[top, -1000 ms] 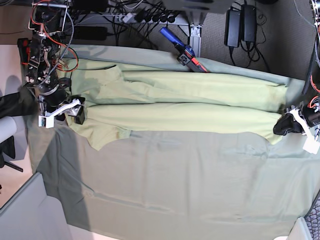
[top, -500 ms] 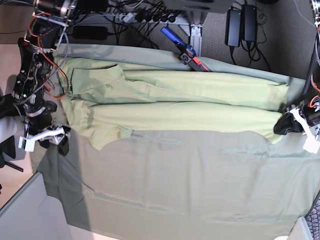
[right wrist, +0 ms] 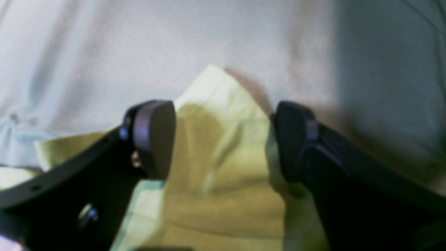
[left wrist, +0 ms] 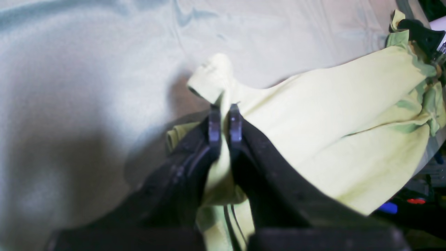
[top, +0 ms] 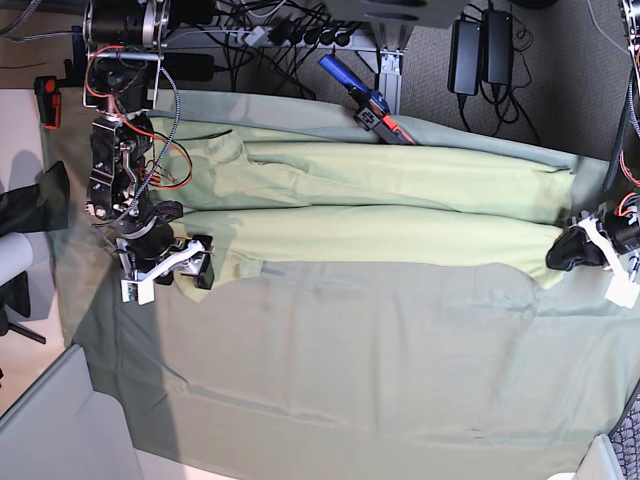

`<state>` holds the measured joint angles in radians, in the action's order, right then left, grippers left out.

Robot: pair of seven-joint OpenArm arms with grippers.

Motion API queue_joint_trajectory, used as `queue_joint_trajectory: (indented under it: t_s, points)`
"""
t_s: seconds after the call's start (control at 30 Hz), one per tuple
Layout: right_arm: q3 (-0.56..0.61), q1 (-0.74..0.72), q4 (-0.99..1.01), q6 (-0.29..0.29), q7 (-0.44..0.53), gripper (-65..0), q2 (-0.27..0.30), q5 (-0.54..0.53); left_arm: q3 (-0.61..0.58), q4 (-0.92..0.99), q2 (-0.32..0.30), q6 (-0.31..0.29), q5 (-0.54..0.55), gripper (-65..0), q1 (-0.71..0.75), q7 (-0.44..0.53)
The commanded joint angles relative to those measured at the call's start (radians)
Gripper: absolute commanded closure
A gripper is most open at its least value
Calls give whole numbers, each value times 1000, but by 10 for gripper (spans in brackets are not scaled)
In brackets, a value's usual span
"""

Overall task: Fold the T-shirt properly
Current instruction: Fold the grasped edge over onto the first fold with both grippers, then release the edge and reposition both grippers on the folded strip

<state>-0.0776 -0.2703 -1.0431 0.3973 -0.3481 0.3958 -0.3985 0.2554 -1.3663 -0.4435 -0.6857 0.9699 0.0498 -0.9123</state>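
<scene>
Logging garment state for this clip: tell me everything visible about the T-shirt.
The T-shirt is plain pale yellow-green, soft cotton-looking, with no print. It lies flat in a long band, its sides folded in, across the far part of the grey-green table cloth. The left gripper is shut on one end corner; the right gripper straddles the other end, open.

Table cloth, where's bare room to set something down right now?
The widest free patch of the table cloth is the near half, below the T-shirt. The far edge is crowded: shirt, blue tool, with the right gripper and left gripper at its ends.

right tool [right wrist: 223, 139] blurred, T-shirt [right wrist: 223, 181] edge-cropped
</scene>
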Motion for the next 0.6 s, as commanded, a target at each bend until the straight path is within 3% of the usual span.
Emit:
queue_joint_trajectory:
  t_s: [0.0, 0.07, 0.23, 0.57]
  points:
    - [-2, -20, -8, 11, 13, -440, 11, -5, 6, -16, -19, -12, 21, 0, -14, 22]
    - [-2, -20, -9, 11, 33, -401, 11, -1, 6, -16, -19, -12, 21, 0, -13, 21]
    - [-2, -21, -11, 11, 38, -19, 11, -2, 6, -16, -19, -12, 21, 0, -14, 21]
    - [-4, -11, -82, 11, 15, 0, 12, -2, 7, -16, -19, -12, 63, 0, -14, 21]
